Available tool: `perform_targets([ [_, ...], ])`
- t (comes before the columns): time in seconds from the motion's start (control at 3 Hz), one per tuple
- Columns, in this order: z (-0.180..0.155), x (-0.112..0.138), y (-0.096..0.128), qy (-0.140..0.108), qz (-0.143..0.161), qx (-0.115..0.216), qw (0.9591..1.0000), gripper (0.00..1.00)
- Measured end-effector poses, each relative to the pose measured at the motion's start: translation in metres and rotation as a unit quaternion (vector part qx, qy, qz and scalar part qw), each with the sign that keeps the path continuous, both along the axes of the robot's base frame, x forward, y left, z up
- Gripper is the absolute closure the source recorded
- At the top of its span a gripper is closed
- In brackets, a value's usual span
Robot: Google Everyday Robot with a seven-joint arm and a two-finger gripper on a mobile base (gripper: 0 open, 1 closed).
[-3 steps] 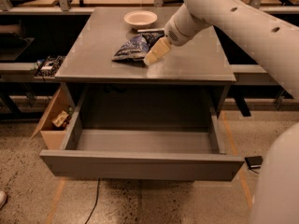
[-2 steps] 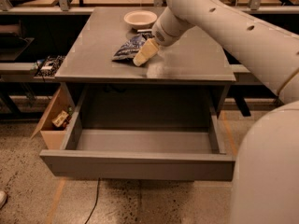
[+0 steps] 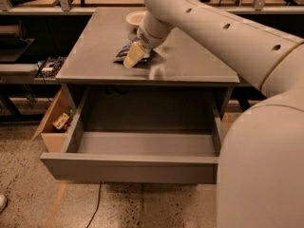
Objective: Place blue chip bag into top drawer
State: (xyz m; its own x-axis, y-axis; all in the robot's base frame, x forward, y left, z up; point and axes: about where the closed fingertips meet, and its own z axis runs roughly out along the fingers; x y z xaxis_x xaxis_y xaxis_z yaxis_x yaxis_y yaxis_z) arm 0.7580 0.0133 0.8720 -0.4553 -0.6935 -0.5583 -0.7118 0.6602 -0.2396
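Hand over the blue chip bag on the cabinet top, grip unclear

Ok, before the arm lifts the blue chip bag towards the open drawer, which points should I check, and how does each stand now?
1. Top drawer pulled out: ok, it is wide open below the cabinet top.
2. Room in the drawer for the bag: ok, its floor shows bare.
3. Gripper at the blue chip bag: ok, it is down on the bag.
4. Firm hold on the bag: cannot tell.
5. Bag off the cabinet top: not ok, it lies there.
6. White bowl out of the way: ok, it stands behind the bag, apart from it.
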Motion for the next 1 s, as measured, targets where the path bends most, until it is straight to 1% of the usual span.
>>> perform_targets([
  [0.33, -0.0056, -0.0032, 0.011, 0.005, -0.004, -0.009, 0.9999, 0.28],
  [0.67, -0.0129, -0.006, 0.0157, 0.014, -0.009, -0.013, 0.9998, 0.52],
  [1.0, -0.0155, -0.0064, 0.013, 0.018, -0.014, -0.013, 0.9997, 0.74],
])
